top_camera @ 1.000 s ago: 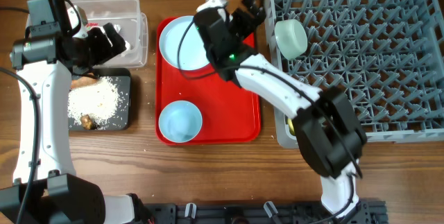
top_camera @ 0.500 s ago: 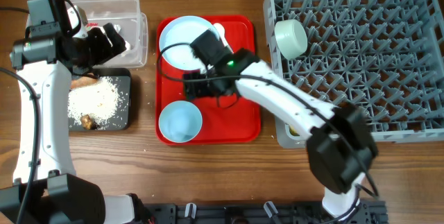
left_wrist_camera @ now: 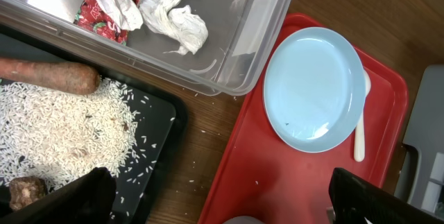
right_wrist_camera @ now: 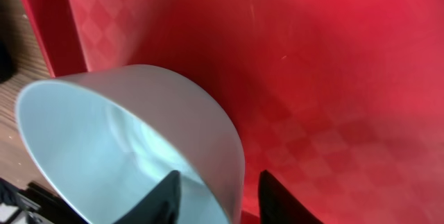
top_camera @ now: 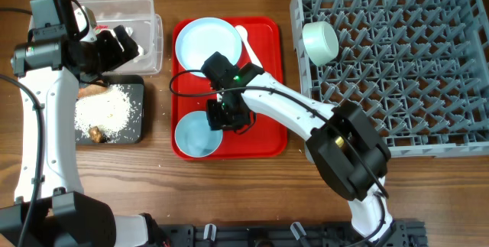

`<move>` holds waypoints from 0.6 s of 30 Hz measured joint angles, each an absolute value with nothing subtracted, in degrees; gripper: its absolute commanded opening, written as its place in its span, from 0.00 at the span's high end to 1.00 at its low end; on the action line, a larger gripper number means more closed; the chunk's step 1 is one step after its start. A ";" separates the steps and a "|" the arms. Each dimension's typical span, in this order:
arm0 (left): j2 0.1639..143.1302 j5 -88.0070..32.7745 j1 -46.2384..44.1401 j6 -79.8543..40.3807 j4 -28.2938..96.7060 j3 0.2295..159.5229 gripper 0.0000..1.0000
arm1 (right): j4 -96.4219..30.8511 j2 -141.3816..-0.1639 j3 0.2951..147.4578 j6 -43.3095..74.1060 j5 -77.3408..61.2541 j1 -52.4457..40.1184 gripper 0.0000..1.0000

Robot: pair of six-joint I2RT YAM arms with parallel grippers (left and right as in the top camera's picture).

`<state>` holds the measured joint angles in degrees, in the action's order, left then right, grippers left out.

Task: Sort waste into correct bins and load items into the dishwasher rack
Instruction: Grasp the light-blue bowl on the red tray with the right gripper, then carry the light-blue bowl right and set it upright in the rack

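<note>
Pale blue bowl (right_wrist_camera: 104, 148) is on the red tray (right_wrist_camera: 333, 78), its near wall running up between the spread fingers of the right gripper (right_wrist_camera: 220, 186). One finger (right_wrist_camera: 170, 195) is inside the rim and the other is outside. The jaws are apart and nothing is pinched yet.

I'd worry about that thin, curved wall. If the jaws close shallow on the rim, the bowl could tip or pop free. An off-centre squeeze might skid it across the slick tray toward the lip.

Right at the jaws the bowl looks empty. Farther out on the same tray lie the pale blue plate (top_camera: 206, 44) and the white spoon (top_camera: 249, 46), with nothing on the plate. Well away from the jaws, the dishwasher rack (top_camera: 412, 63) holds, as far as I can see, the pale green bowl (top_camera: 321, 40), tilted among the pegs, and something yellow, mostly hidden by the arm.

The left gripper (left_wrist_camera: 218, 182) hangs released and empty. Ahead of its jaws, the clear tub (left_wrist_camera: 270, 9) holds the red foil wrapper (left_wrist_camera: 104, 12) and crumpled white paper (left_wrist_camera: 177, 23). Beside them, the black tray (left_wrist_camera: 166, 123) carries the rice (left_wrist_camera: 62, 127), the carrot-like stick (left_wrist_camera: 48, 77) and the brown lump (left_wrist_camera: 21, 193).
</note>
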<state>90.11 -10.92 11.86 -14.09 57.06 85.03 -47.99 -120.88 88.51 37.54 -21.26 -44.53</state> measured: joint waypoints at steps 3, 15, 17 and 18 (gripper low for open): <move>90.11 -10.92 11.86 -14.09 57.06 85.03 0.00 | -47.48 -120.92 88.51 37.71 -21.61 -44.18 0.96; 90.11 -10.92 11.86 -14.09 57.04 85.03 0.00 | -53.36 -103.61 88.49 36.49 -6.83 -30.79 0.96; 90.11 -10.92 11.86 -14.09 57.04 85.03 0.00 | -55.37 -95.11 88.55 36.38 1.72 -27.16 0.96; 90.11 -10.94 11.86 -14.09 57.06 85.03 0.00 | -57.12 -90.85 88.55 36.42 7.66 -25.56 0.96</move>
